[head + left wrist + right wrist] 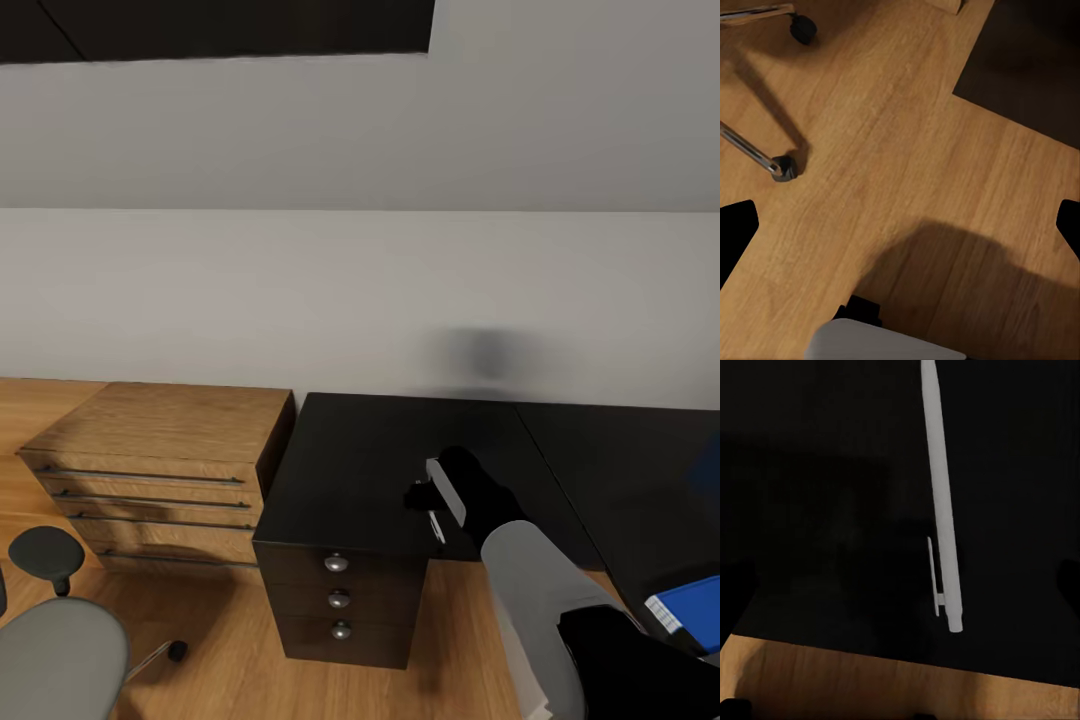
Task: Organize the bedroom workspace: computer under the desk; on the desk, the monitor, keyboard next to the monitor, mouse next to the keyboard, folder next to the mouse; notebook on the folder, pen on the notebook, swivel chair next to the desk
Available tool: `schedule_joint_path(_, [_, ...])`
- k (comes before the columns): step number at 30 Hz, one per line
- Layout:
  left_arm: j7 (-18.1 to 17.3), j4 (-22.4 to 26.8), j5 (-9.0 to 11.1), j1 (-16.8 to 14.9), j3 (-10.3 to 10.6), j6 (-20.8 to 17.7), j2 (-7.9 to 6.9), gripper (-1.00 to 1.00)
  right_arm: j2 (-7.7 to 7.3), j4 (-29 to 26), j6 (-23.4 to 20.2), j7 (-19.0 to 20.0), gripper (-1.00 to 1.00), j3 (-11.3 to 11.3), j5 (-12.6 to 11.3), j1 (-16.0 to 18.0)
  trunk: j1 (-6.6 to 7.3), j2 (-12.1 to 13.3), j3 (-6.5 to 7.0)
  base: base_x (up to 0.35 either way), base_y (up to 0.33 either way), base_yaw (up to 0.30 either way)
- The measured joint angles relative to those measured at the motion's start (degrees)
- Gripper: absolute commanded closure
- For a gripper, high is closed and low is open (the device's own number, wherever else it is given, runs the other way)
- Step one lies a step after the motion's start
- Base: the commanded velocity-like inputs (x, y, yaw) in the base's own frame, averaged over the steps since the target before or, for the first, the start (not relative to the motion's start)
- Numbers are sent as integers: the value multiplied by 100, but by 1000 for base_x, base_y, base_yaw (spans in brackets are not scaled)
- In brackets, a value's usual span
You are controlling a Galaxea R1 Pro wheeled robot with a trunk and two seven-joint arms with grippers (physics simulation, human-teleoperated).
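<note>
A slim grey pen (943, 502) lies on the glossy black desk (350, 470) close to its front edge. My right gripper (900, 585) hangs open just above the pen, one finger on either side of it and not touching it. In the head view that gripper (435, 500) is over the desk top, above the three-drawer unit (340, 600). The blue folder (690, 610) with its white spine lies at the lower right, cut by the frame. The grey swivel chair (50, 660) stands at the lower left. My left gripper (904, 225) is open over the floor. The computer, monitor and keyboard are out of view.
A low oak chest (160, 460) with long bar handles stands left of the desk against the white wall. The chair's chrome legs and castors (784, 166) spread over the wood floor (892, 135) near my left gripper. A blue patch (712, 450) touches the right frame edge.
</note>
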State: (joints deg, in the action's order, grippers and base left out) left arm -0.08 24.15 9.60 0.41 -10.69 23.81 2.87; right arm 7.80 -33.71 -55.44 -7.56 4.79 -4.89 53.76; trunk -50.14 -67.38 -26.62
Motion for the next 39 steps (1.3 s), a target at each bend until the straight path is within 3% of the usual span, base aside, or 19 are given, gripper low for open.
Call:
schedule_joint_path(13, [0, 0, -4, 0, -1, 2, -1, -100, -49, 14, -69, -5, -100, -1, 4, 0, 0, 0, 0, 105, -1, 0])
schedule_joint_path(39, [44, 5, 7, 0, -6, -3, 0, -100, -118, 321, -132, -15, -100, 4, 22, 0, 0, 0, 0, 4, 0, 0])
